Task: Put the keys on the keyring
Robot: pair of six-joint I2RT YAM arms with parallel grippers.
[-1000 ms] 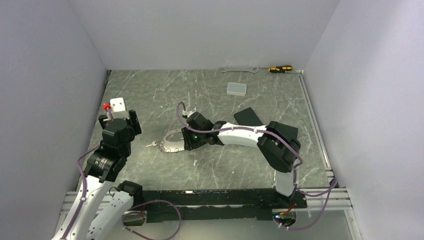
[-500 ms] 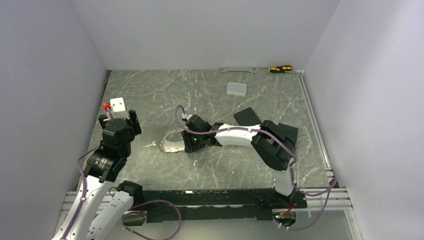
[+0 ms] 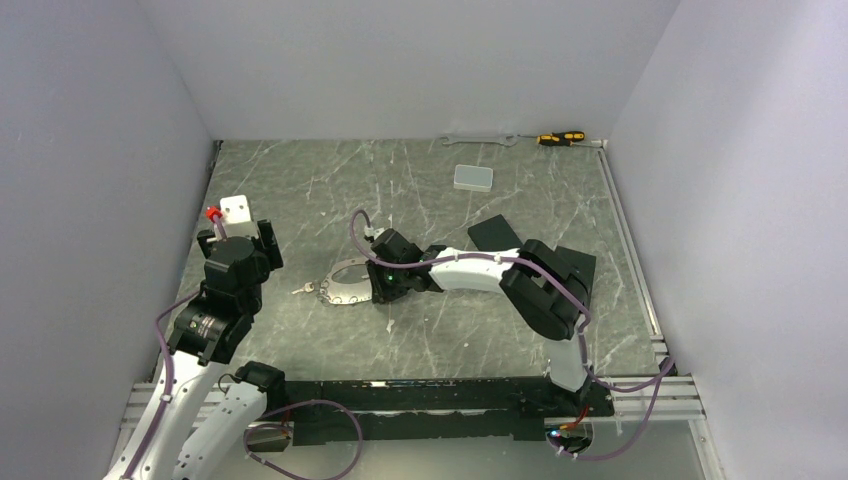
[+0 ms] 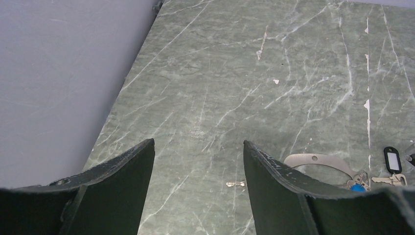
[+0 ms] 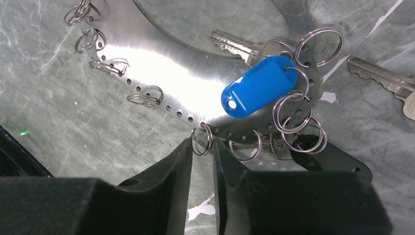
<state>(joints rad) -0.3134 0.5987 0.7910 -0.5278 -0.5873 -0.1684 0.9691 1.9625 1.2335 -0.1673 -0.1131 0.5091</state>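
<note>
The keyring (image 5: 161,68) is a flat silvery oval band with a row of holes and several small split rings; it lies mid-table (image 3: 343,284) and shows in the left wrist view (image 4: 313,160). A key with a blue tag (image 5: 257,88) hangs on it, and a second key (image 5: 386,81) lies beside it. A black-framed tag (image 4: 392,157) lies at its right. One bare key (image 3: 299,290) lies apart to the left (image 4: 236,184). My right gripper (image 5: 201,147) is closing on a small split ring (image 5: 201,140) at the band's edge. My left gripper (image 4: 198,147) is open and empty, raised at the left.
A silver spanner (image 3: 478,140) and a yellow-black screwdriver (image 3: 560,137) lie at the back wall. A clear small box (image 3: 473,178) and a black flat piece (image 3: 497,235) lie right of centre. A white block with a red part (image 3: 235,207) sits on my left arm.
My right arm has shifted slightly left, its gripper staying at the keyring's near edge. The left arm has not moved.
</note>
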